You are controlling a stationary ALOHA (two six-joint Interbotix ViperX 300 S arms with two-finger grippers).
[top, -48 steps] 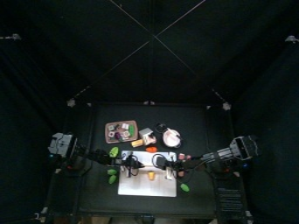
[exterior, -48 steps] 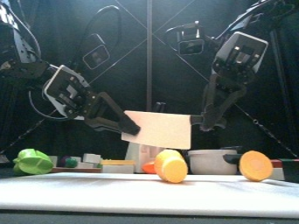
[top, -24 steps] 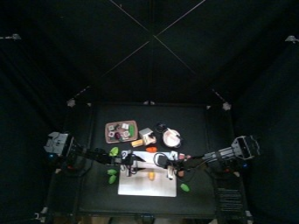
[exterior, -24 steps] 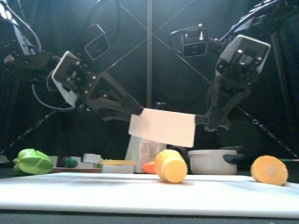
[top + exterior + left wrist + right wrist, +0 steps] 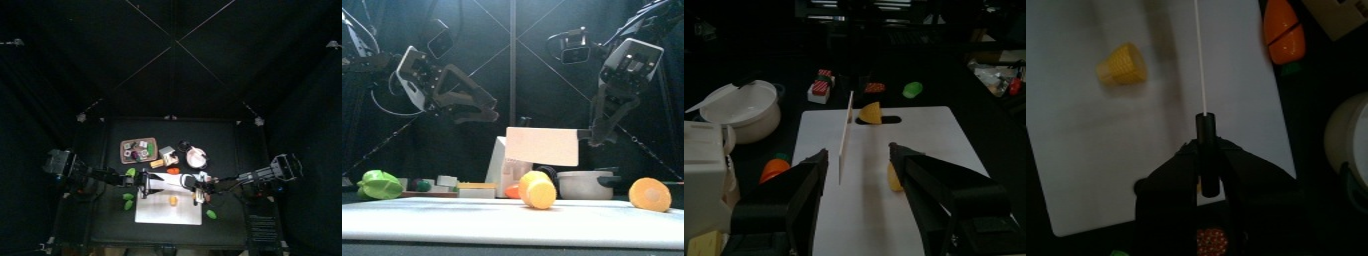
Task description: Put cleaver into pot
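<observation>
Pale flat rectangular cleaver (image 5: 543, 146) hangs edge-down above the white cutting board (image 5: 1173, 120), its black handle clamped in right gripper (image 5: 1205, 165). Left gripper (image 5: 865, 165) spread wide, empty. Round pinkish pot (image 5: 740, 108) beside the board.

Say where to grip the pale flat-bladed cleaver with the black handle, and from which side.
Grip the pale flat-bladed cleaver by its black handle, coming from the handle end in line with the blade. The blade is a broad thin sheet, edge-on in the right wrist view, so it offers little to pinch. The right tool holds it there now; the left tool stands open, apart.
</observation>
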